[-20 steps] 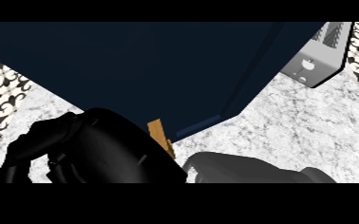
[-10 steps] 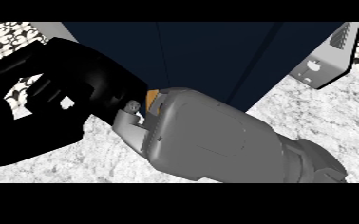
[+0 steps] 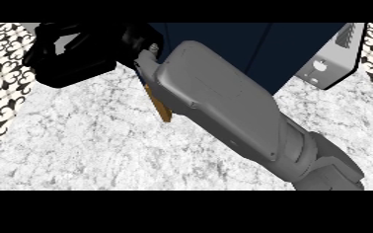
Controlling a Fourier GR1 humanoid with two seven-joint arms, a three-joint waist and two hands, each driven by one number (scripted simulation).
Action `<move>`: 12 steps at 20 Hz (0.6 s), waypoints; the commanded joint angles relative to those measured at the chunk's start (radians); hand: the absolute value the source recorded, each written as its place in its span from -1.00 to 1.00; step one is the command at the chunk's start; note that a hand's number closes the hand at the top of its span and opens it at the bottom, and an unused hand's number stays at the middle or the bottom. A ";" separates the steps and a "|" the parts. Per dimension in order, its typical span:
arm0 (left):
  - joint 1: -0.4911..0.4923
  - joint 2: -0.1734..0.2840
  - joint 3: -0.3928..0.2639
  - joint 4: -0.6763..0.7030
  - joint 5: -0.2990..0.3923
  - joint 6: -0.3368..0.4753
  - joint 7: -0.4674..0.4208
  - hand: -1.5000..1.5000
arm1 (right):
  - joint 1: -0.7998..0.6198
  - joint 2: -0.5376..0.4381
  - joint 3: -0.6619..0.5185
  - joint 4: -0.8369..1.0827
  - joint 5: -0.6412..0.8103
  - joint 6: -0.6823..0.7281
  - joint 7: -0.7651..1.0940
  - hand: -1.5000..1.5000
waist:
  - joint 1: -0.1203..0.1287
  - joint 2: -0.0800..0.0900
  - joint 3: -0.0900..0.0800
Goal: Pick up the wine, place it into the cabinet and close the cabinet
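One grey forearm (image 3: 233, 113) fills most of what I can see from up here, coming in from the lower right corner and running diagonally up toward the upper left. Beneath it lies the counter top (image 3: 94, 143), a pale marbled stone, white flecked with grey, bare across the near left part. At the far left edge a black-and-white patterned floor shows in a narrow strip, and a scrap of the same pattern appears at the top right corner.

Just under the forearm's left edge a thin tan strip (image 3: 159, 106) pokes out (it looks like a wooden edge, though I cannot say what it belongs to). Further back the arm ends in the grey right hand (image 3: 80, 54), beside the black left hand, a dark mass at the upper left whose fingers look bunched and curled; I cannot tell whether anything is held inside them. Both hands show.

Behind the arm stands the cabinet (image 3: 291, 49), dark navy, its flat face taking up the upper middle, with a thin vertical seam running down it. To its right, at the far edge, sits a grey appliance (image 3: 328, 64) with slots and a small round mark on its side; no writing on it can be read. The wine cannot be made out anywhere.
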 commanded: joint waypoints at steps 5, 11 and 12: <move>0.027 -0.012 0.035 0.014 -0.004 -0.032 0.007 -1.00 | 0.032 -0.068 -0.062 0.259 0.108 0.053 -0.238 1.00 | -0.014 0.004 0.001; -0.014 0.017 0.016 -0.022 0.015 -0.038 0.056 -1.00 | 0.054 -0.113 -0.078 0.291 0.087 0.090 -0.268 1.00 | -0.036 0.015 0.002; -0.006 -0.012 0.005 -0.029 0.021 -0.042 0.038 -1.00 | 0.051 -0.139 -0.091 0.293 0.084 0.102 -0.274 1.00 | -0.032 0.013 0.001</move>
